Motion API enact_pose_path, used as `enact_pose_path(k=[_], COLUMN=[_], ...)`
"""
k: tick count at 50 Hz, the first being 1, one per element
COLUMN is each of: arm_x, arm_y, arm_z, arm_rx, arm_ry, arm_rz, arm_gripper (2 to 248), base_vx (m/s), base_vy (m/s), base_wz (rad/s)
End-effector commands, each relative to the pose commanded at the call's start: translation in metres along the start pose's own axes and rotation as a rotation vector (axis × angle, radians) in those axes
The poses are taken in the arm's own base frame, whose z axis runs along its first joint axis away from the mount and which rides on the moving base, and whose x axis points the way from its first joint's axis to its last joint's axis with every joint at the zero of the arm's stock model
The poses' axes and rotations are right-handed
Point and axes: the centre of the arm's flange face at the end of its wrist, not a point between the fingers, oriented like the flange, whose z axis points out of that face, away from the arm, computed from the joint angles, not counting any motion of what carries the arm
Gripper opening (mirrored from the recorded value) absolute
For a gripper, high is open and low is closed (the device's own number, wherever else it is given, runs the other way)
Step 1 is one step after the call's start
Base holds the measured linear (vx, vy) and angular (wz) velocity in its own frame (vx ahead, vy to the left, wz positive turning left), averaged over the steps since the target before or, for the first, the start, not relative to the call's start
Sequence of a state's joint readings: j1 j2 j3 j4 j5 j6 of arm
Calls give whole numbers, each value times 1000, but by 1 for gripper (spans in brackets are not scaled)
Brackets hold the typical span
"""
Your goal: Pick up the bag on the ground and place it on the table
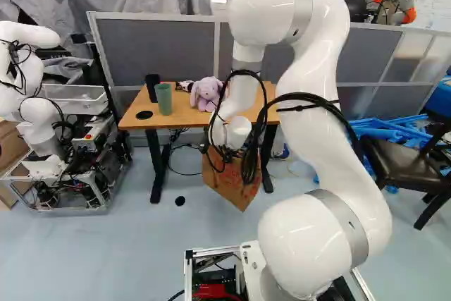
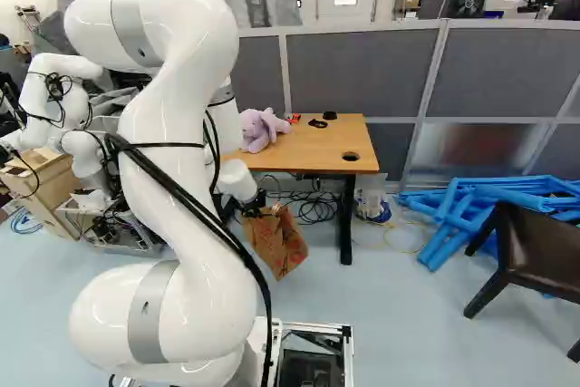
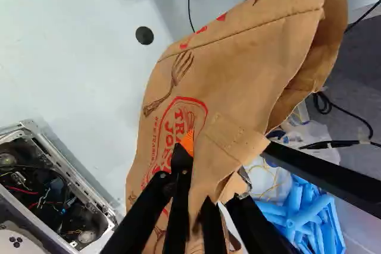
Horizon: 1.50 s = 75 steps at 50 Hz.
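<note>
A tilted, red-printed brown paper bag (image 2: 284,246) is clasped between the fingers of the black gripper (image 2: 257,210) near the wood-topped table (image 2: 317,149).

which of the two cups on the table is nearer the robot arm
The green cup; the black one stands behind it, farther back on the table.

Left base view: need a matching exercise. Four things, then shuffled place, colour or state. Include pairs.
Things
1. paper bag
2. green cup
3. plush toy
4. tube heap

Place, colour or state
A. blue, by the dark chair
B. gripped by the hand
C. purple, on the table
D. right beside the black cup

Pairs: 1-B, 2-D, 3-C, 4-A
</note>
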<state>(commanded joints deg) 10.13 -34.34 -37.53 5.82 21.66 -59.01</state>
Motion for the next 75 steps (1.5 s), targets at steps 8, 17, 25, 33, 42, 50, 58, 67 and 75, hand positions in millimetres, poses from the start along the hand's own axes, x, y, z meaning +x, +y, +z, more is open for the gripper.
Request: enact_pose_path(k=[8,17,25,33,42,50,58,67,75], arm_x=[1,1,0,-1,-2,-3,-3,-3,-4], arm_y=[2,3,2,1,0,0,0,1,2], arm_z=[-11,-23,-34,-45,-56,-66,-76,-87,-97], arm_rx=[-13,-21,-15,2,24,42,60,79,96], arm_ry=[9,17,15,6,-4,-14,-22,-32,-40], arm_rz=[1,1,2,3,4,5,7,9,13], arm_gripper=[21,21,21,21,21,21,21,21,21], base_vx=[0,0,0,0,0,0,0,0,0], base_vy=[0,0,0,0,0,0,0,0,0], base_wz=[0,0,0,0,0,0,0,0,0])
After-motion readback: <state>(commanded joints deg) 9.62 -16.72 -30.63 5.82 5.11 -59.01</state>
